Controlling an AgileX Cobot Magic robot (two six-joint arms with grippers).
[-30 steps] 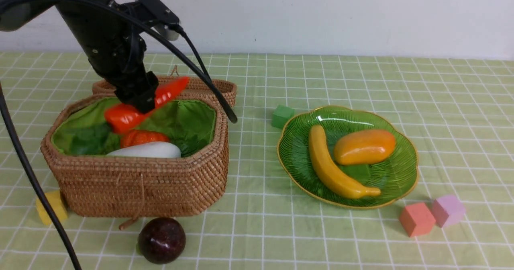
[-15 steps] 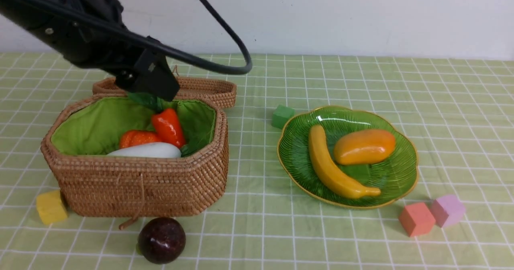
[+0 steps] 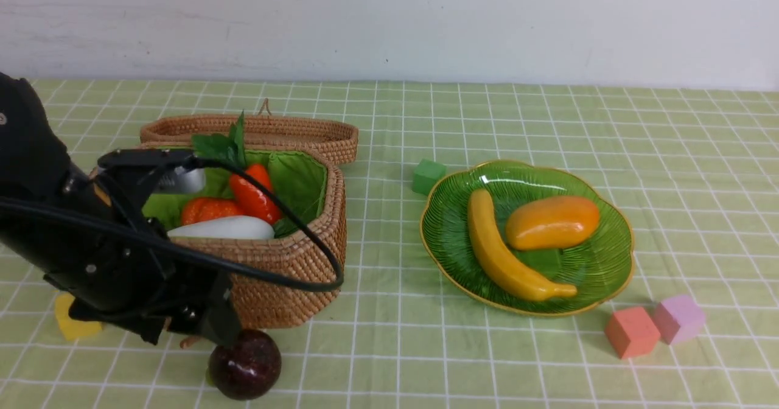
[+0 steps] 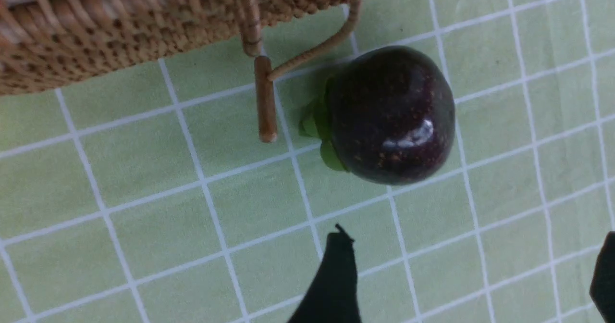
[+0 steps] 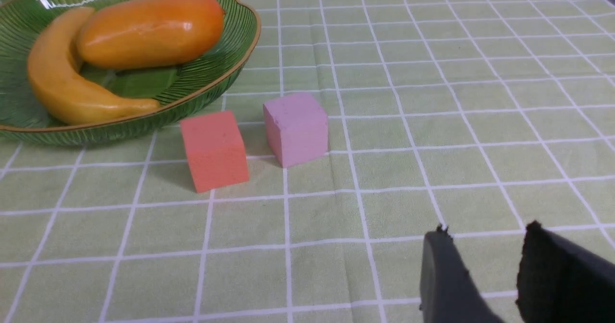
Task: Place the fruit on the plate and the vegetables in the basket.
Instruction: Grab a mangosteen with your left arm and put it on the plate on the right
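A dark purple ball (image 3: 245, 363) lies on the cloth just in front of the basket (image 3: 286, 263). My left arm (image 3: 109, 257) hangs low before the basket's front wall. My left gripper (image 4: 473, 251) is open wide and empty, a short way from the ball (image 4: 391, 114). In the basket lie the carrot (image 3: 254, 193), the pumpkin (image 3: 204, 209) and the white oblong (image 3: 228, 228). The plate (image 3: 517, 184) holds the banana (image 3: 502, 254) and the mango (image 3: 552, 221). My right gripper (image 5: 485, 231) is open and empty over bare cloth, away from the plate (image 5: 206, 82).
The basket's lid (image 3: 292, 132) lies flat behind it, and its toggle clasp (image 4: 265, 99) hangs beside the ball. Foam cubes sit around: green (image 3: 428, 176), yellow (image 3: 70, 327), red-orange (image 3: 632, 332) and lilac (image 3: 678, 318).
My left gripper let the carrot go into the basket. The arm then swung from above the basket down to its front, beside the purple ball. The right arm has not moved.
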